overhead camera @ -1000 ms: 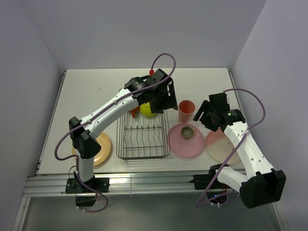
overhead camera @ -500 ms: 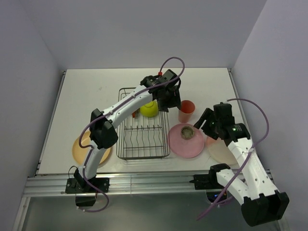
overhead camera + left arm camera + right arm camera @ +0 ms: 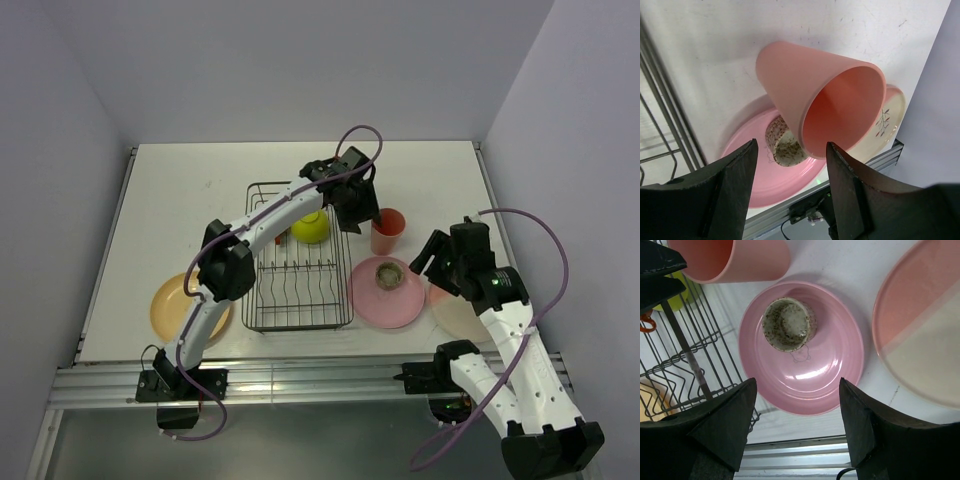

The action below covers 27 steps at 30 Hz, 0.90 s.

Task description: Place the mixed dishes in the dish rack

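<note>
- The left gripper [image 3: 790, 149] hangs just beside the salmon-pink tumbler [image 3: 812, 82]. Its 2 fingers are part open and hold nothing.
- The tumbler stands upright on the table [image 3: 200, 190], between the dish rack [image 3: 300, 300] and the right gripper [image 3: 796, 382], just behind the pink plate [image 3: 392, 305].
- The step in hand looks like picking up the tumbler. To do it well, I would bring the fingers on until the cup's wall sits squarely between them. I would then close gently, since smooth tapered plastic can squirt out of a hard pinch.
- The lift should go straight up before swinging over, so the base clears the plate's rim and the rack's top wire.
- The right gripper hovers over the gap between the pink plate and the pink-and-cream plate [image 3: 920, 325], jaws wide and empty.
- The left wrist view alone shows the fingertips short of the tumbler and apparently not touching it. From above, they show at the tumbler's mouth.
- The right wrist view shows the small tan bowl [image 3: 786, 324] sitting inside the pink plate, off-centre and speckled.
- The top view shows the lime-green bowl [image 3: 311, 227] at the rack's far end and the yellow-orange plate [image 3: 175, 310] on the table left of the rack.
</note>
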Tool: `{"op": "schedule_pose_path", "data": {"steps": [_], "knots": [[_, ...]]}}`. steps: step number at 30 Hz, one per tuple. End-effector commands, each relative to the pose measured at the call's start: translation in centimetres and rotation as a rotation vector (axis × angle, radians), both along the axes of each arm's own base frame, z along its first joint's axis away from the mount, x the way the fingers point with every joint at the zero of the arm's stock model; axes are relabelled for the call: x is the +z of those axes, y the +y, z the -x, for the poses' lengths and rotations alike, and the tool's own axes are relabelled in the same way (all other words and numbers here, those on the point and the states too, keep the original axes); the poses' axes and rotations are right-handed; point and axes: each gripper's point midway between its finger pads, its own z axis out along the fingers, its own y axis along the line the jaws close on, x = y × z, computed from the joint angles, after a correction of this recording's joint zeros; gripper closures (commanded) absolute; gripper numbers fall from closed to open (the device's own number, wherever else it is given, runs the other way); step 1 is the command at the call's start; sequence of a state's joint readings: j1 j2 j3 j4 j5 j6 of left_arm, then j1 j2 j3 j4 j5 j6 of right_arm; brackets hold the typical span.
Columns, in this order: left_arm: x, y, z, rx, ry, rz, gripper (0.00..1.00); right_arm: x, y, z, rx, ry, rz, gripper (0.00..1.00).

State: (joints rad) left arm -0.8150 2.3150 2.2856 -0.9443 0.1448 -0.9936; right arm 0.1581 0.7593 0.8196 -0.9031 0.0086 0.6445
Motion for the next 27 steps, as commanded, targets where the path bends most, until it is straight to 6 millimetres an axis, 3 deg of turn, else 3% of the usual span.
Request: {"op": "schedule_pose_path", "data": {"steps": [1,9,14,17,19,22,23,25,26,27], "knots": [[2.2,-1.9,-0.4,-0.008,-0.034,0.087,0.37,1.9,-0.8,-0.3,-0.012,-0.056,0.034,0.26],[-0.6,-2.3,-0.3,-0.009,-0.015,0.039,0.39,2.3,-0.9,-0.2,-0.014,-0.071,0.033,0.26],[-1.4,-2.9,-0.7,-0.017,-0.015,0.044,0.54,3.0,-1.2,0.0,-0.024,-0.089,0.039,0.26],[-0.9,-3.3,-0.9,-0.022,-0.024,0.07,0.7,3.4,-1.1,0.0,-0.021,-0.096,0.037,0.26],[0.2,-3.7,-1.4,-0.026,-0.037,0.112,0.87,3.5,-1.0,0.1,-0.013,-0.094,0.03,0.26],[2.6,-3.4,-2.4,-0.021,-0.071,0.165,1.0,4.3,-0.4,-0.1,0.019,-0.097,0.013,0.24],[4.5,-3.3,-2.3,-0.031,-0.087,0.201,1.0,4.8,0.5,0.1,0.06,-0.101,-0.025,0.22],[6.4,-2.6,-3.0,-0.029,-0.112,0.247,1.0,6.5,1.5,-0.3,0.115,-0.118,-0.054,0.2],[9.4,-2.1,-2.6,-0.047,-0.138,0.303,1.0,7.3,2.0,-0.4,0.135,-0.126,-0.073,0.18],[9.0,-1.7,-2.1,-0.056,-0.12,0.314,1.0,9.1,3.1,-0.6,0.185,-0.142,-0.121,0.17]]}}
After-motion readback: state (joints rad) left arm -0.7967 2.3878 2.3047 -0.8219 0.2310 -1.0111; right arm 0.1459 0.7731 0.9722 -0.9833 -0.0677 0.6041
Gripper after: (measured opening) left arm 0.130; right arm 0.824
